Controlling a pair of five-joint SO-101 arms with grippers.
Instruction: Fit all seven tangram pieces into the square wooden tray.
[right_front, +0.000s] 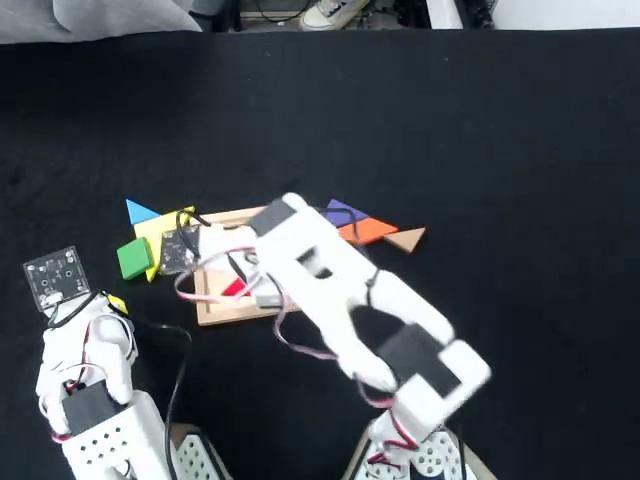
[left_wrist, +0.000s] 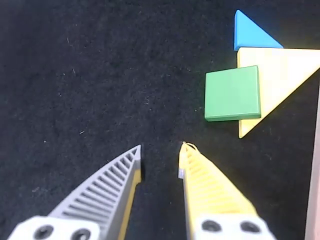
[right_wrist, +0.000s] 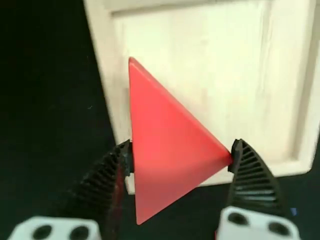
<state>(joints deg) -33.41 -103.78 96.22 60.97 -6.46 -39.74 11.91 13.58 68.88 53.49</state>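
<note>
My right gripper (right_wrist: 180, 156) is shut on a red triangle (right_wrist: 170, 150), held over the near rim of the square wooden tray (right_wrist: 210, 55); one tip of the triangle pokes past the rim. In the high view the right arm reaches over the tray (right_front: 215, 312), with the red triangle (right_front: 236, 287) under it. A green square (left_wrist: 232, 93) lies on a yellow triangle (left_wrist: 282, 70), with a blue triangle (left_wrist: 250, 35) beside them. My left gripper (left_wrist: 161, 152) stands open over bare cloth, short of the green square. Purple (right_front: 345, 213), orange (right_front: 365, 231) and tan (right_front: 405, 239) pieces lie on the tray's far right side.
The table is covered in black cloth. The tray's floor is bare wood apart from the red triangle. A small circuit board (right_front: 55, 276) rides on the left arm's wrist at the lower left. Open cloth stretches across the far and right parts of the table.
</note>
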